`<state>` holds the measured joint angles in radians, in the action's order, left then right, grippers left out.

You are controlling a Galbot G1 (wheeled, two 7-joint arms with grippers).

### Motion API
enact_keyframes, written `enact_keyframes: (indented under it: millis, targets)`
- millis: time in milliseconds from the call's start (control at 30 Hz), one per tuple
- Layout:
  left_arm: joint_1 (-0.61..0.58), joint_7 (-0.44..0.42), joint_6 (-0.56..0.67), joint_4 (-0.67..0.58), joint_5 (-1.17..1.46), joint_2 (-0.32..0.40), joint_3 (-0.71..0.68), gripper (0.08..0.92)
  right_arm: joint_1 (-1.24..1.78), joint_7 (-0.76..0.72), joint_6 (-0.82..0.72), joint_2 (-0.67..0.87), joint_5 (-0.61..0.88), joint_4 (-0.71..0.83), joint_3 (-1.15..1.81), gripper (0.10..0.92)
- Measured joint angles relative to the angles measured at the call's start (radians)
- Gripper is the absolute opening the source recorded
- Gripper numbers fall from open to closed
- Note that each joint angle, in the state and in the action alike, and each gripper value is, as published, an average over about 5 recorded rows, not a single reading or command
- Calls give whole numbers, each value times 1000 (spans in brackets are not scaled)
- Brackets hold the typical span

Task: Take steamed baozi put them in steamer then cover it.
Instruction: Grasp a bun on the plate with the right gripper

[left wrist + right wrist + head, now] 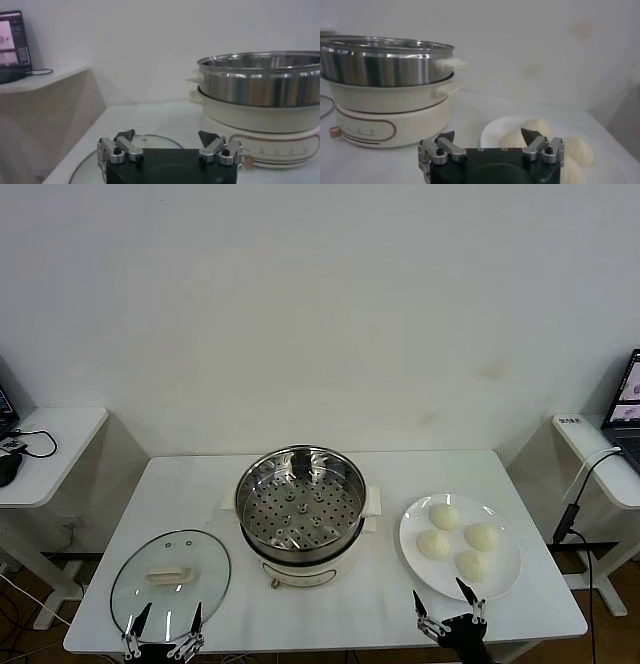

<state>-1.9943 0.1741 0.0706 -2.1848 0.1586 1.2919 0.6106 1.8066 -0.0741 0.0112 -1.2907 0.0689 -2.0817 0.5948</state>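
White tabletop [200,494]: nothing is loaded yet. Four steamed baozi [444,516] are waiting on the plate [412,534] toward the right edge, the steamer [300,509] is standing empty mid-table, and the cover [170,582] is lying by the front-left corner. The left gripper [165,620] and right gripper [450,609] are hovering at the front edge, spread wide and holding nothing.

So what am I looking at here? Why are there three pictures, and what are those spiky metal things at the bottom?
It is a robot with two arms. The big picture comes from a camera on its head, looking down at a white table. The other two come from cameras on its wrists.

The spiky things are its grabbing tools. The left tool waits, open, over the near edge of a glass lid. The right tool waits, open, by the near edge of a white plate. Neither holds anything.

In the middle stands a steamer, a shiny basket with holes on a cream pot. It is empty. Four steamed baozi, soft white buns, sit on the plate.
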Motion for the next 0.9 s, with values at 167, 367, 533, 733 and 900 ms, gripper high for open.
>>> enact_keyframes:
  millis: [167,367,533,733,900]
  targets:
    - [11,-8,-32,-20,-14,-12,15,823,-25,0,-24,27,-58,-5,29,823]
    - [32,-19,-73,-34,-33,-22,38,823,-91,-25,-81,109,-169,5,97,823]
    - [46,-26,-94,-36,-50,-26,47,823,-162,-97,-136,222,-264,30,150,823]
    - [49,-28,-109,-39,-77,-21,57,823,-279,-240,-173,398,-369,96,155,823]
    - [42,-29,-120,-48,-98,-11,65,823,-425,-368,-182,552,-416,178,74,823]
